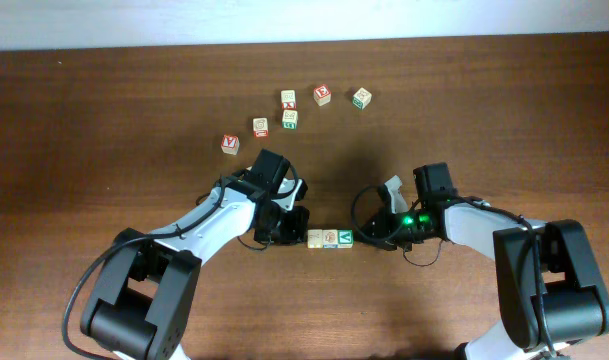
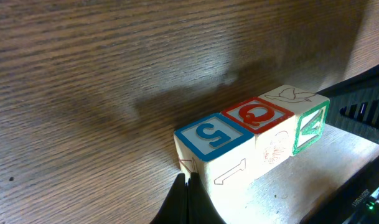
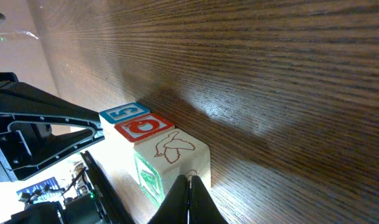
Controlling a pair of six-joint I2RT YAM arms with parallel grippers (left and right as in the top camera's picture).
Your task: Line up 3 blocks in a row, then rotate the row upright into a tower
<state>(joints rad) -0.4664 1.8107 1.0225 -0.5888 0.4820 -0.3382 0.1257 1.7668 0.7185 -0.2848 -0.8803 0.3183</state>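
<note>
While both sets of jaws are fully closed and empty, the left gripper (image 2: 188,199) sits at the 9 o'clock end of the row of three blocks (image 1: 330,238) and the right gripper (image 3: 190,202) at its 3 o'clock end. The row lies at about 6 o'clock from table centre, with loose cubes (image 1: 290,119) well apart at 12. Blocks look light, rigid and smooth-painted, so probably easy to skid: I'd pinch each across its free 12 and 6 o'clock faces, mid-height.
</note>
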